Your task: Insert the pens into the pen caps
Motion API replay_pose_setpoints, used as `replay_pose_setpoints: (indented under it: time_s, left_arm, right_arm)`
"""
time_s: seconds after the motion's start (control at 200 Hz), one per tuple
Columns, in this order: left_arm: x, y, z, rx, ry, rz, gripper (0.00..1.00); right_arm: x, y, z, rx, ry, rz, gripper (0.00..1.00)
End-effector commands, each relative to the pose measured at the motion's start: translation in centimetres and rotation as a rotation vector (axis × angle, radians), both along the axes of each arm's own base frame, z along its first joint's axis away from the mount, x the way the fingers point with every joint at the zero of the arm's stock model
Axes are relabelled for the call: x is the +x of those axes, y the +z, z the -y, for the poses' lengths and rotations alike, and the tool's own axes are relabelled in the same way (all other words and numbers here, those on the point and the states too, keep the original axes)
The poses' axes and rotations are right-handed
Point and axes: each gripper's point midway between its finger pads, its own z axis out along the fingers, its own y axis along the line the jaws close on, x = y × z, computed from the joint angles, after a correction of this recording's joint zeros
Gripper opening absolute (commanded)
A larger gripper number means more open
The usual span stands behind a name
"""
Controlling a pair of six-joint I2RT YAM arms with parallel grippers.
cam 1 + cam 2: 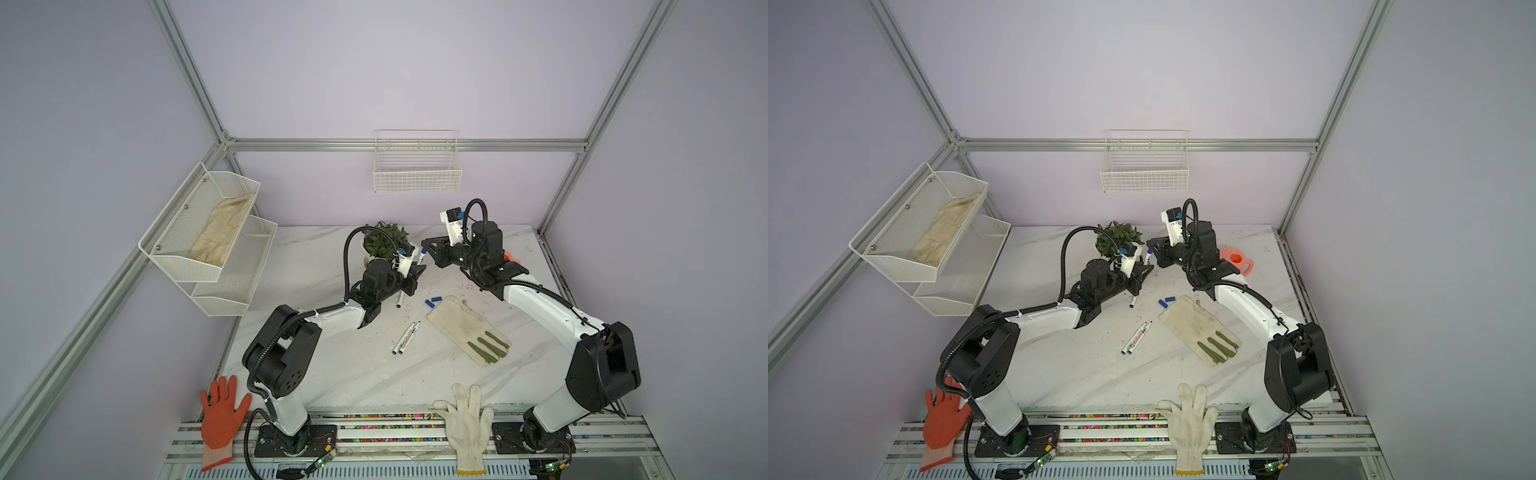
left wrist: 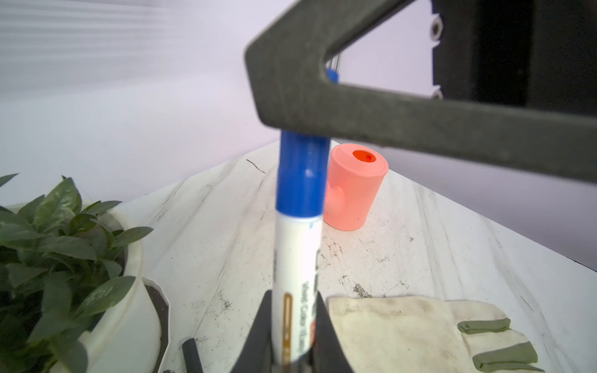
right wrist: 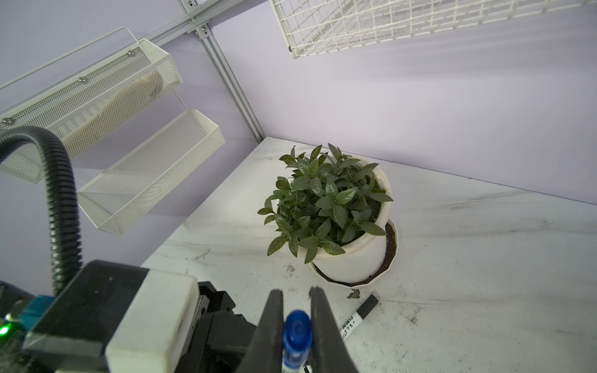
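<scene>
My left gripper is shut on the barrel of a white pen, held nearly upright above the table. A blue pen cap sits on the pen's upper end. My right gripper is shut on that cap, its fingers crossing the left wrist view. Two more pens lie side by side mid-table. A pen with a black end lies under the left gripper. Two loose blue caps lie beside the work glove.
A potted plant stands just behind the left gripper. A pink cup-like vessel sits behind the right arm. A cream work glove with green fingers lies right of centre. White glove and orange glove rest at the front rail.
</scene>
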Motion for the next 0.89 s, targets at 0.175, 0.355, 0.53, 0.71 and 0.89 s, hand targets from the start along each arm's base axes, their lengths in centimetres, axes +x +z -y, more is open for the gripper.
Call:
replay_pose_setpoints:
  time_s: [0.175, 0.355, 0.53, 0.71, 0.89]
  left_arm:
    - [-2.2, 22.7, -9.4, -0.519, 0.279, 0.493, 0.00]
    - [-2.8, 15.0, -5.6, -0.429, 0.214, 0.300, 0.00]
    - [-4.7, 8.8, -2.7, -0.352, 0.185, 0.176, 0.00]
    - [-5.6, 6.6, -1.6, -0.345, 0.190, 0.122, 0.00]
    - [-5.5, 6.0, -1.1, -0.340, 0.189, 0.112, 0.00]
  right_arm:
    - [-8.0, -11.1, 2.0, -0.123, 0.146, -0.527, 0.00]
    - [-7.2, -7.1, 1.6, -0.067, 0.142, -0.414, 0.00]
    - [-6.9, -6.1, 1.7, -0.069, 0.130, -0.397, 0.00]
    - [-6.8, -5.7, 1.5, -0.063, 0.135, -0.389, 0.03]
    - [-6.6, -5.1, 1.5, -0.059, 0.135, -0.376, 0.14]
